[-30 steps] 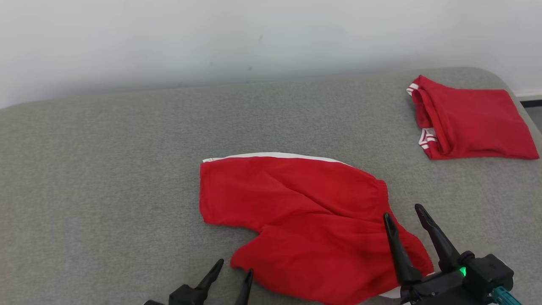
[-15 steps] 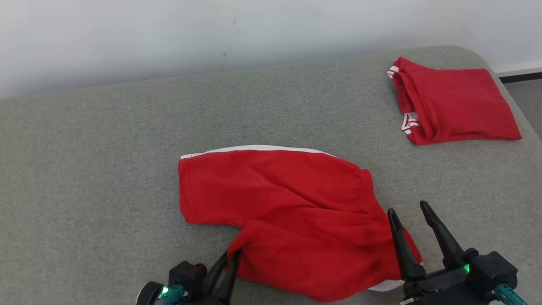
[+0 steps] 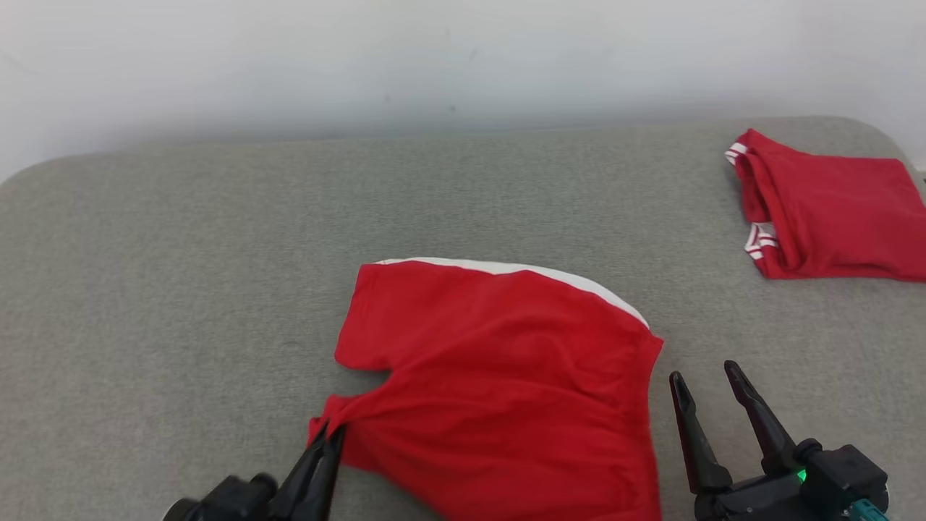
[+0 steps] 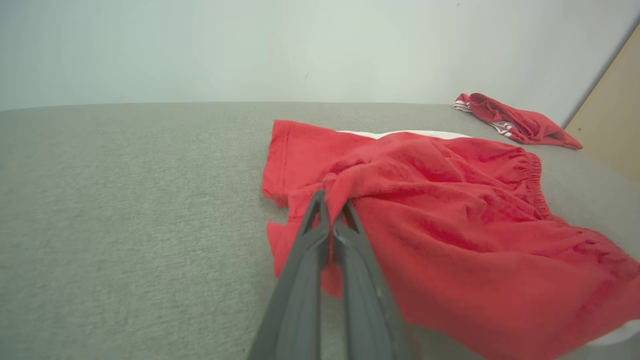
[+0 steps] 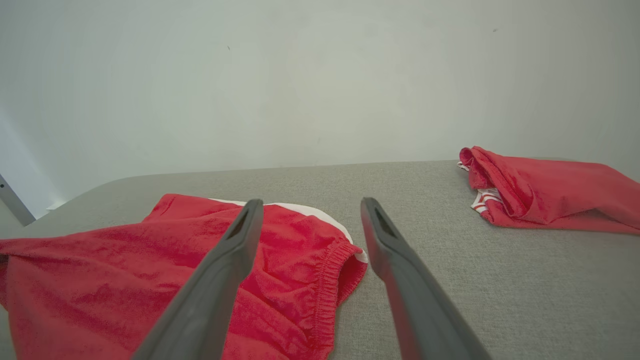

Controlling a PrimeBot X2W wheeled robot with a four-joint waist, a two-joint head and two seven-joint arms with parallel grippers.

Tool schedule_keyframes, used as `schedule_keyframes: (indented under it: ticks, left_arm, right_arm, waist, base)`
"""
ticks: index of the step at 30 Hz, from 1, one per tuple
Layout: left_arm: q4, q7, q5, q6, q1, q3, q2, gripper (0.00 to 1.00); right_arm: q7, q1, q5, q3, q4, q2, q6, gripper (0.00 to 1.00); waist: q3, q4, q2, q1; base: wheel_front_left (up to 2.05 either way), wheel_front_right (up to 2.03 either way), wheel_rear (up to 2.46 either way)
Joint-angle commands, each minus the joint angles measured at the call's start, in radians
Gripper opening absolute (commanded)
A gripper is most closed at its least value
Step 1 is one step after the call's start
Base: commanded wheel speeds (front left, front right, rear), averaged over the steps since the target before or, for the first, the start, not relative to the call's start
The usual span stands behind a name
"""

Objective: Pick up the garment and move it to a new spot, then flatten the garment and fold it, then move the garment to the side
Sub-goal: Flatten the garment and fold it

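Note:
The garment point(image 3: 506, 376), a pair of red shorts with a white side stripe, lies on the grey padded table point(image 3: 181, 253). My left gripper point(image 3: 327, 433) is shut on the hem of the near leg, and the cloth bunches around its tips. In the left wrist view the two fingers pinch a fold of the shorts point(image 4: 450, 210) at the gripper point(image 4: 332, 200). My right gripper point(image 3: 703, 375) stands open just right of the waistband, apart from the cloth. The right wrist view shows the open gripper point(image 5: 310, 202) over the elastic waistband point(image 5: 330, 275).
A second red garment point(image 3: 832, 217), folded, with white-striped cuffs, lies at the table's far right corner. A pale wall point(image 3: 434, 58) runs behind the table. The table's left third is bare grey fabric.
My left gripper closed on the near leg's hem and has drawn it toward the left, stretching the shorts out. The right gripper stayed open. The head camera shifted.

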Motion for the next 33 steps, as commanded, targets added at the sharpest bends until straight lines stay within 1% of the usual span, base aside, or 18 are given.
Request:
schedule_keyframes:
  ticks: [1,4,8,13,18,24,28,33]
  left_arm:
    - [-0.028,0.0,0.012,0.006,0.039,0.016,0.02,0.0]
    - [-0.062,0.0,0.018,0.01,0.094,0.03,0.04,0.0]
    - [-0.079,0.0,0.013,0.01,0.134,0.032,0.048,0.0]
    - [-0.076,0.0,0.016,0.008,0.102,0.014,0.041,0.0]
    - [-0.045,0.0,0.028,0.003,0.01,-0.021,0.049,0.0]
    - [0.037,0.0,0.023,0.0,-0.158,-0.054,0.074,0.0]
    - [0.162,0.0,0.012,0.0,-0.298,-0.103,0.098,0.0]
    - [0.284,0.0,-0.018,0.001,-0.409,-0.156,0.095,0.0]
  right_arm:
    - [0.0,0.01,-0.003,-0.004,0.0,0.005,-0.003,1.0]
    - [0.0,0.012,-0.006,-0.005,0.004,0.008,-0.003,1.0]
    - [0.0,0.001,-0.005,-0.002,0.014,0.009,-0.003,1.0]
    - [0.0,-0.014,-0.004,0.004,0.025,0.007,-0.003,1.0]
    - [0.0,-0.033,-0.009,0.002,0.04,0.005,-0.003,1.0]
    - [0.0,-0.057,-0.018,-0.009,0.053,0.013,-0.003,1.0]
    - [0.0,-0.081,-0.026,-0.025,0.066,0.026,-0.003,1.0]
    - [0.0,-0.104,-0.029,-0.031,0.08,0.035,-0.003,1.0]
  waist:
    - [-0.006,0.036,0.0,0.0]
    - [-0.002,0.051,0.0,0.0]
    - [0.004,0.054,0.0,0.0]
    - [0.017,0.038,0.0,0.0]
    - [0.04,-0.007,0.0,0.0]
    - [0.09,-0.07,0.0,0.0]
    - [0.131,-0.109,0.0,0.0]
    - [0.156,-0.128,0.0,0.0]
  base:
    - [0.0,0.0,0.0]
    - [0.0,0.0,0.0]
    - [0.0,0.0,0.0]
    - [0.0,0.0,0.0]
    - [0.0,0.0,0.0]
    - [0.0,0.0,0.0]
    - [0.0,0.0,0.0]
    - [0.0,0.0,0.0]
